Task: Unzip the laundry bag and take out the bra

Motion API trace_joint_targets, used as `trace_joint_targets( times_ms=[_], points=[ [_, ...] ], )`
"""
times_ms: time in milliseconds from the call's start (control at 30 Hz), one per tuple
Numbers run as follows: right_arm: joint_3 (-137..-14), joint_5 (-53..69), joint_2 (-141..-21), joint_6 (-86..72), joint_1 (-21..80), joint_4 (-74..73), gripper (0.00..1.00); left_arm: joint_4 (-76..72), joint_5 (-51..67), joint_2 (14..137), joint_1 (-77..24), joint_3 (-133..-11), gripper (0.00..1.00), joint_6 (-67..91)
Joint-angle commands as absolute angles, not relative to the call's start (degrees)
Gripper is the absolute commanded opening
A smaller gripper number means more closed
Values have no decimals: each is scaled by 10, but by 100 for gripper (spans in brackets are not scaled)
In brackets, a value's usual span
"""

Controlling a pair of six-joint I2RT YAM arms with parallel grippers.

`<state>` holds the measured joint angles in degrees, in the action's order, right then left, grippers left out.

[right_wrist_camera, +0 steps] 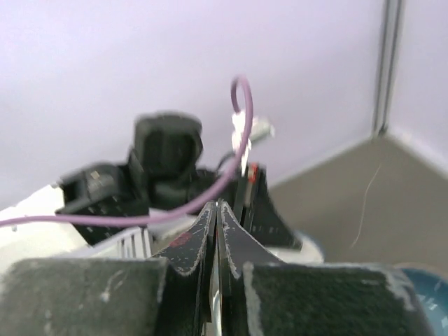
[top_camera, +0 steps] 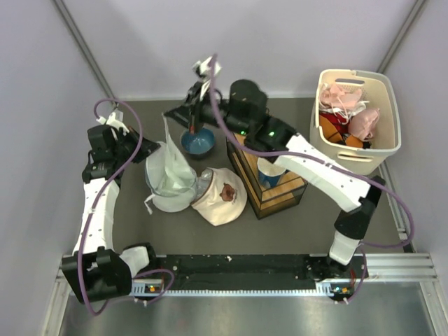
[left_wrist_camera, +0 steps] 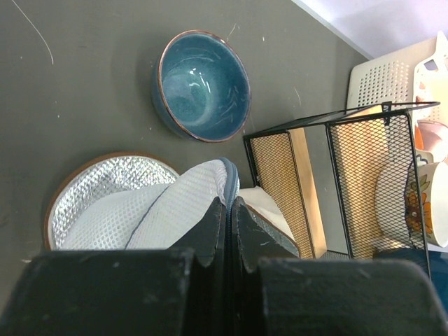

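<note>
The white mesh laundry bag [top_camera: 171, 180] lies left of centre, the bra drawn up out of it into a thin peak. My right gripper [top_camera: 169, 115] hangs at that peak, above the blue bowl [top_camera: 198, 142]. In the right wrist view its jaws [right_wrist_camera: 218, 204] are shut on the tip of the pale bra. My left gripper [top_camera: 148, 152] is at the bag's left side. The left wrist view shows it [left_wrist_camera: 229, 201] shut on the blue-edged zipper seam of the laundry bag [left_wrist_camera: 140, 210]. The bra is coming out of the bag.
A cream cloth with a brown mark [top_camera: 224, 196] lies against the bag's right side. A black wire rack [top_camera: 269, 178] holding a cup stands at centre. A beige basket [top_camera: 381, 105] with pink garments stands at the back right. In the left wrist view the bowl [left_wrist_camera: 203, 87] lies ahead.
</note>
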<state>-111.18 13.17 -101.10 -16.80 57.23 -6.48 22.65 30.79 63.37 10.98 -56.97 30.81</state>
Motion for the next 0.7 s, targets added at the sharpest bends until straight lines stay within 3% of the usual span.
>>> trace_joint_targets(
  times_ms=[0,467,667],
  points=[
    [-1201,134,-962,-131,551,-59,0,202,315,628,111,-563,0,300],
    [-1386,85,-991,-112,440,-76,0,205,321,621,112,-562,0,301],
    [-1407,54,-989,-124,367,-60,0,205,323,618,111,-561,0,301]
  ],
)
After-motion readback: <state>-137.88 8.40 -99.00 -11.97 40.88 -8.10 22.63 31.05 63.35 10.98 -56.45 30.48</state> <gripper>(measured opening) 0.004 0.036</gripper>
